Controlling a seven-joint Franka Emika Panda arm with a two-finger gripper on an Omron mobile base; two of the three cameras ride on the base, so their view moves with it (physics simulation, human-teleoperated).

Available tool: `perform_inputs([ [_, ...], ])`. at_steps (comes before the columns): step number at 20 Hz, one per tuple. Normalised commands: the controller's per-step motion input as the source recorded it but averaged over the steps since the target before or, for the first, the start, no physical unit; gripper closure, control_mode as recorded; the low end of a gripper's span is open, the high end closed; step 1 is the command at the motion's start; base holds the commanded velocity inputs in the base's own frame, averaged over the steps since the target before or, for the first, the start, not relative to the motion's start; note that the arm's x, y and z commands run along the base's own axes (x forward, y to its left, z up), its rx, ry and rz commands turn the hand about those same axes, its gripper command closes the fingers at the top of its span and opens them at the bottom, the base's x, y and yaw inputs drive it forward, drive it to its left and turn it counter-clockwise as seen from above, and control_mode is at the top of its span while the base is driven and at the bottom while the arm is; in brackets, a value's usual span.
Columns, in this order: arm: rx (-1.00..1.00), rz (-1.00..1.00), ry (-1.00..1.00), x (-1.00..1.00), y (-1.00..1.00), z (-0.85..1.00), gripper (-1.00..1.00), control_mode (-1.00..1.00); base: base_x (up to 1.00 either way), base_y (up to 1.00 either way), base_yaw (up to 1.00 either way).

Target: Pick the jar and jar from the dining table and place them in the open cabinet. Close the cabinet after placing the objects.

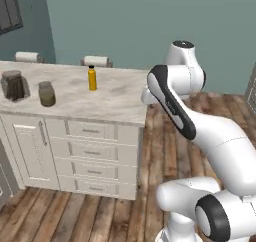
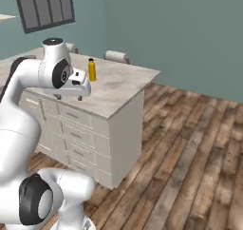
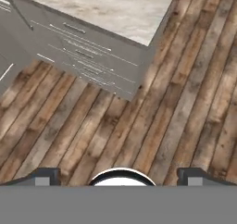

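White arm is folded up off the table's (image 1: pixel 115 103) right end; my gripper (image 3: pixel 118 176) points down at the wood floor (image 3: pixel 185 102), jaws wide, holding nothing. Big jar (image 1: pixel 13 85) with brown sticks sits by the left edge, small jar (image 1: pixel 47 93) of olive stuff just beside it. Both well apart from the gripper. Yellow bottle (image 1: pixel 92 78) stands mid-table.

The dining table (image 1: pixel 120 103), beige marbled on top with off-white drawer fronts, is standing on the wooden plank floor (image 3: pixel 139 140) ahead of the open pincer (image 2: pixel 70 97). Sitting on it, beyond the pincer, is a yellow bottle (image 1: pixel 92 79); farther to the pincer's left, the small jar (image 1: pixel 47 94) and the larger jar (image 1: pixel 14 85) are standing apart.
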Motion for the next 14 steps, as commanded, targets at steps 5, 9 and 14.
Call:
perform_inputs([
  [5,0.0,0.0,0.0,0.0,0.0,0.0,-1.0,1.0,0.0,0.58,-0.8],
  [9,0.0,0.0,0.0,0.0,0.0,0.0,-1.0,1.0,0.17,0.96,-0.52],
  [14,0.0,0.0,0.0,0.0,0.0,0.0,-1.0,1.0,0.22,1.0,-0.22],
])
